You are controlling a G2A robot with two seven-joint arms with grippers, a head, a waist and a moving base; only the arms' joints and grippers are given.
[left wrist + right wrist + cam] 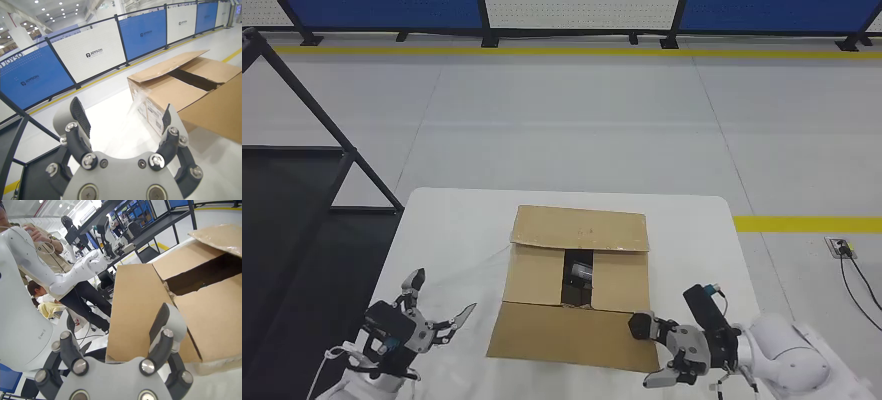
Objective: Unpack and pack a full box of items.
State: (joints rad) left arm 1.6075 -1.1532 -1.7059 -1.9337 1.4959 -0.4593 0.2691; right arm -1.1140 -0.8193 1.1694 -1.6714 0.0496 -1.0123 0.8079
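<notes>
A brown cardboard box [542, 275] stands in the middle of the white table [452, 250]. Its far flap is raised and its near flap [572, 335] folds out toward me. Dark items [578, 282] show through the gap between the two side flaps. My right gripper [649, 352] is open at the near flap's right corner; in the right wrist view the flap [136, 306] stands between the fingers of the right gripper [117, 313]. My left gripper [442, 300] is open over bare table left of the box [170, 89], holding nothing, as the left gripper [122, 106] shows.
A strip of clear tape [138, 102] hangs off the box's corner. A black metal frame [332, 170] stands beside the table's left edge. Blue and white fence panels [75, 62] line the far side of the floor.
</notes>
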